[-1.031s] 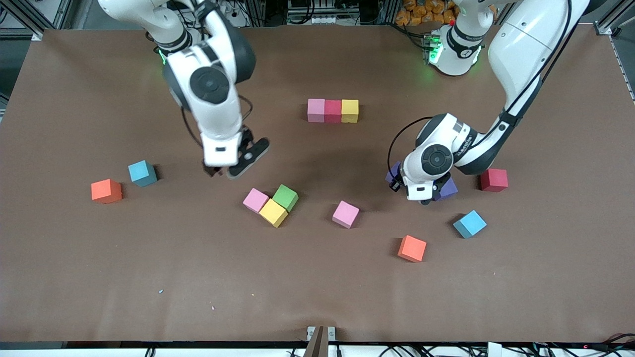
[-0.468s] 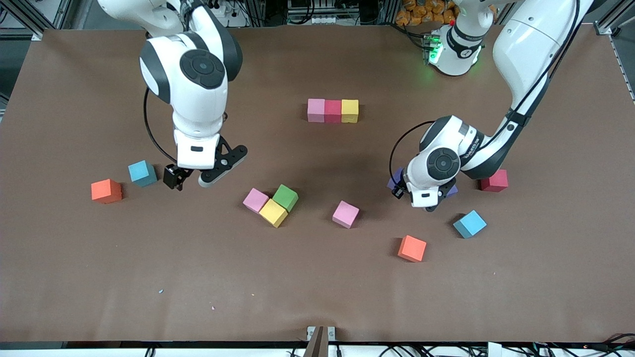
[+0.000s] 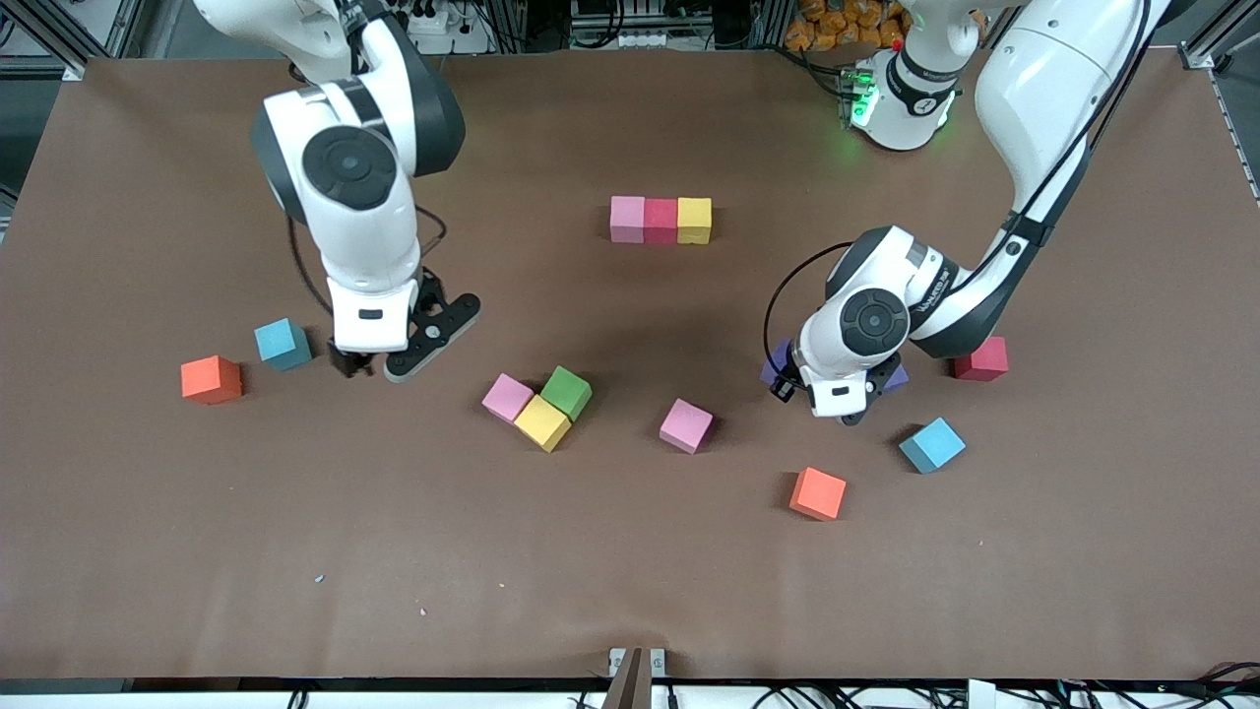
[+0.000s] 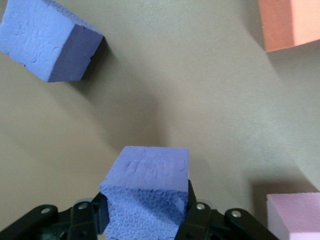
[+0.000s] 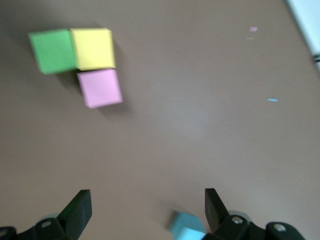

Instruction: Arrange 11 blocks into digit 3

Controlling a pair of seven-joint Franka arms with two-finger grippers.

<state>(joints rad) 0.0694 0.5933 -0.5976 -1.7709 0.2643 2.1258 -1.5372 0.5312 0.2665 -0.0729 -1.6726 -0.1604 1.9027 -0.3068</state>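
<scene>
Left gripper (image 4: 145,220) has a purple block (image 4: 147,192) pinched, needs carrying to the 3-block row (image 3: 660,220); right gripper (image 3: 389,359) hangs wide near the blue block (image 3: 282,343).

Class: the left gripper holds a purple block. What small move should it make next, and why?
Probably lift it. The left gripper is shut on the purple block low over the table, with a second purple block close by, and the pink-red-yellow row awaits more. The right gripper, open, hangs near a light blue block.

Three-cube row (image 3: 660,220), other blocks (image 3: 537,406) scattered
</scene>
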